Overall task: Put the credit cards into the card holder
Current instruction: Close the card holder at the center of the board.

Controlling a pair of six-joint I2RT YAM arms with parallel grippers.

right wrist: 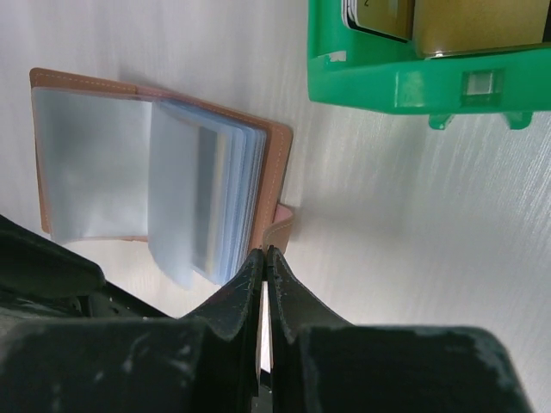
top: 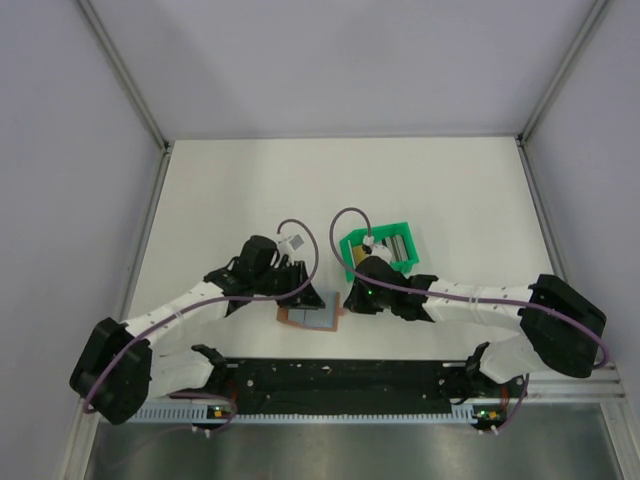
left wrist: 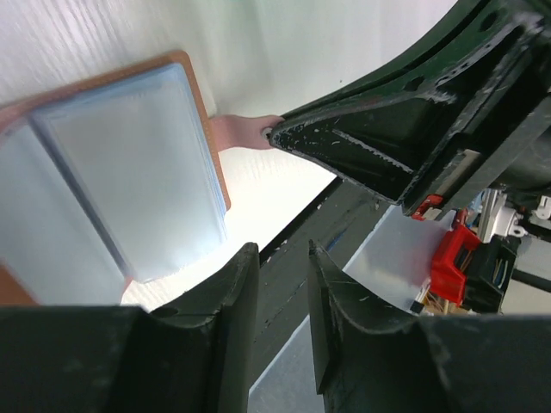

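Note:
The tan card holder (top: 300, 318) lies open on the table between the two grippers, its clear sleeves (right wrist: 198, 198) fanned up. A greyish card shape shows through one sleeve. More credit cards (right wrist: 469, 26), gold and black, sit in the green tray (right wrist: 405, 86). My left gripper (left wrist: 284, 258) hovers over the holder's (left wrist: 129, 172) sleeves, open by a narrow gap with nothing between its fingers. My right gripper (right wrist: 265, 251) is shut, its tips pinching the closing strap at the holder's right edge.
The green tray (top: 385, 248) stands just behind the right gripper (top: 352, 296). The black base rail (top: 340, 378) runs along the near edge, close below the holder. Grey walls close in the table on both sides.

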